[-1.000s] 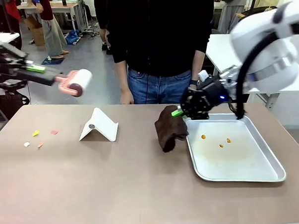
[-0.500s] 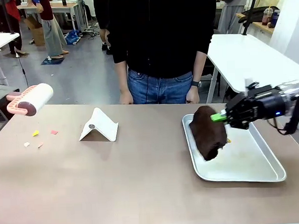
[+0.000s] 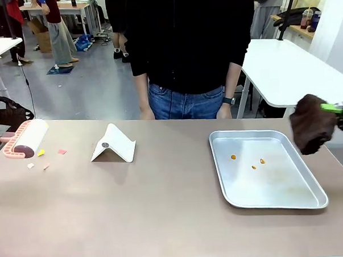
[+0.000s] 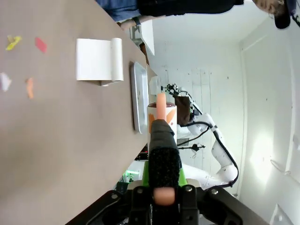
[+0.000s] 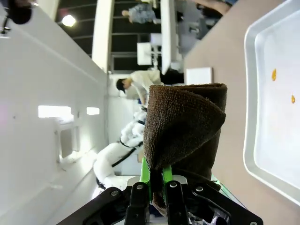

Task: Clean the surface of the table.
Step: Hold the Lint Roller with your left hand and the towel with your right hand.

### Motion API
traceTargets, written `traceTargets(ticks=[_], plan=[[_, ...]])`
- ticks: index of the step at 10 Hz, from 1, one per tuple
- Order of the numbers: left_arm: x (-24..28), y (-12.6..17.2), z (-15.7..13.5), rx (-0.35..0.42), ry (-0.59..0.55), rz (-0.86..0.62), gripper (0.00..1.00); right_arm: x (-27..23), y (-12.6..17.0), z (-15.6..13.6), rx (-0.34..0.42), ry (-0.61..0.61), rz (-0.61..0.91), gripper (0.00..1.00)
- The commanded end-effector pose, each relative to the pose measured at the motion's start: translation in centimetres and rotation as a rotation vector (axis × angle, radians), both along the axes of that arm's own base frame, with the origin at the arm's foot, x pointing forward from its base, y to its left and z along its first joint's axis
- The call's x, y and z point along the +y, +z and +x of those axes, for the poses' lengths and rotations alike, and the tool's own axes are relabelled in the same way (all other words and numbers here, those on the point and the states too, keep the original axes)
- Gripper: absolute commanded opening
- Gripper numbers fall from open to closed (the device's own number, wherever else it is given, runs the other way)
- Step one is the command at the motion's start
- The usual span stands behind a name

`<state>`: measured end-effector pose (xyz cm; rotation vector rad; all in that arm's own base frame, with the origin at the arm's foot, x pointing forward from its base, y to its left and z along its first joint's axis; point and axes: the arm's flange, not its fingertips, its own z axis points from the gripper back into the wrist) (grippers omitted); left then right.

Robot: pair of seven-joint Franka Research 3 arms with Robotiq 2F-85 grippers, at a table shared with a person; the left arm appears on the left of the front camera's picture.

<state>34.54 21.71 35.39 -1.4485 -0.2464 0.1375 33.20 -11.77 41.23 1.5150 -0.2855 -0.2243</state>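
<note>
Left claw (image 4: 163,180): clamped on the roller's black grip, green pads tight on both sides.
Roller (image 3: 25,140): head sticks out ahead of the left claw, low at the table's left end. Cannot tell if the drum touches the top.
Scraps (image 3: 40,152): four paper bits (yellow, pink, white, orange) on the top, just past the roller head on the side toward the right claw. None on the drum, as far as I can see.
Stand (image 3: 114,144): white, folded, farther out from the left claw than the scraps, between them and the tray.
Table (image 3: 164,214): brownish-beige top under the left claw's reach, running across to below the right claw. Bare through the middle and near side.
Person (image 3: 185,48): at the far edge, across from both claws, hands down by the edge, touching nothing.
Tray (image 3: 303,201): metal, flat on the top, near the right claw and on its left-claw side.
Crumbs (image 3: 233,156): three orange specks inside the tray.
Cloth (image 3: 311,125): brown, folded, hanging from the right claw, lifted off the top, just outside the tray's far right corner.
Right claw (image 5: 157,180): clamped on the cloth's fold.
Step (judgement): cloth side is parked; the roller pass over the scraps is about to begin. Table not yet clean.
Next move (judgement): set the drum flat on the top just short of the scraps and roll through them with light, even pressure. The bits are light and may skid, so go slowly. Stop short of the stand.
</note>
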Motion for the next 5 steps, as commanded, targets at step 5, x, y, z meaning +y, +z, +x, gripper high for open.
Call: traceTargets(ticks=[5], plan=[[0.8,-1.4,-0.2,0.033,0.03,-0.016,0.0,-1.7,-0.5,-1.0,-0.06,-0.021,0.037,0.0]])
